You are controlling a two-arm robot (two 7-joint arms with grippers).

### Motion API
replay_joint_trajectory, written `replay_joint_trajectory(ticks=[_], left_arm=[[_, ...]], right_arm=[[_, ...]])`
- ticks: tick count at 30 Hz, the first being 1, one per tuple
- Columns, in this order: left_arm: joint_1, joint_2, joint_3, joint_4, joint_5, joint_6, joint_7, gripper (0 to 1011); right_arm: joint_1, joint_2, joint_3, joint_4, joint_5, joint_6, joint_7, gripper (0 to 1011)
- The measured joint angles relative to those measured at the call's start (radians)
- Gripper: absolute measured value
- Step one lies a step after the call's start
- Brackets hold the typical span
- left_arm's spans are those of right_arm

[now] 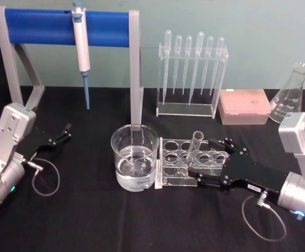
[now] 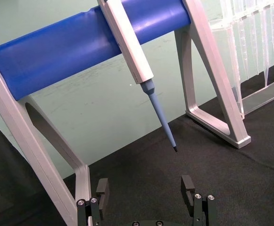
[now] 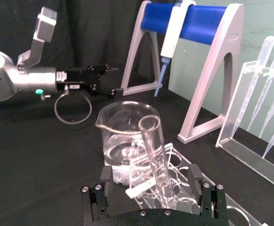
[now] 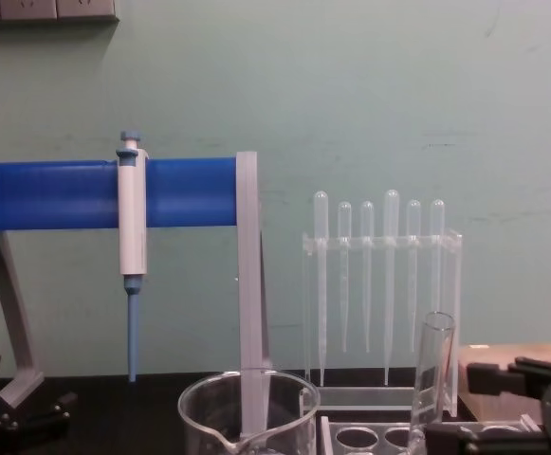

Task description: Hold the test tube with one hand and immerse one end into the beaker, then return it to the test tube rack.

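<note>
Spotter: Tool first. Your right tool (image 3: 150, 176) sits low, its two fingers (image 3: 193, 173) spread wide, one on each side of the test tube (image 3: 154, 150). Neither touches the glass.

Operator: So nothing is held?

Spotter: Nothing. The test tube stands in a hole of the clear rack (image 1: 173, 181), leaning a little, open rim up and round end down.

Operator: And the beaker?

Spotter: The beaker (image 1: 134, 157) is just beside the rack, on its left side, part full of clear liquid. Nothing else is in it.

Operator: How far along would you put me?

Spotter: The layout fits two readings. Either you're about to close on the test tube for the lift, or the dip is done and the return is made. I can't tell whether the glass is wet, so I can't settle it. If the dip is not yet done, everything is left for you: clamp, lift clear of the rack, carry across to the beaker, lower one end in, then bring it back to a hole.

Operator: Left arm?

Spotter: Your left tool (image 2: 145, 188) is parked well apart above the desk (image 1: 89, 210), near the foot of the blue-barred stand (image 1: 42, 26). Its fingers are apart and empty.
</note>
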Motion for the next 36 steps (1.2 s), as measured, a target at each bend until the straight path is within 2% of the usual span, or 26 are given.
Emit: replay_joint_trajectory(ticks=[17, 28, 34, 36], left_arm=[[0.0, 0.0, 0.0, 0.0, 0.0, 0.0, 0.0, 1000], [0.0, 0.0, 0.0, 0.0, 0.0, 0.0, 0.0, 1000], [0.0, 0.0, 0.0, 0.0, 0.0, 0.0, 0.0, 1000], [0.0, 0.0, 0.0, 0.0, 0.0, 0.0, 0.0, 1000]], right_arm=[[0.015, -0.066, -0.007, 0.015, -0.019, 0.01, -0.058, 1003], [0.015, -0.067, -0.007, 0.015, -0.022, 0.008, -0.061, 998], [0.015, -0.067, -0.007, 0.015, -0.02, 0.008, -0.061, 898], [0.014, -0.066, -0.007, 0.015, -0.02, 0.008, -0.061, 812]])
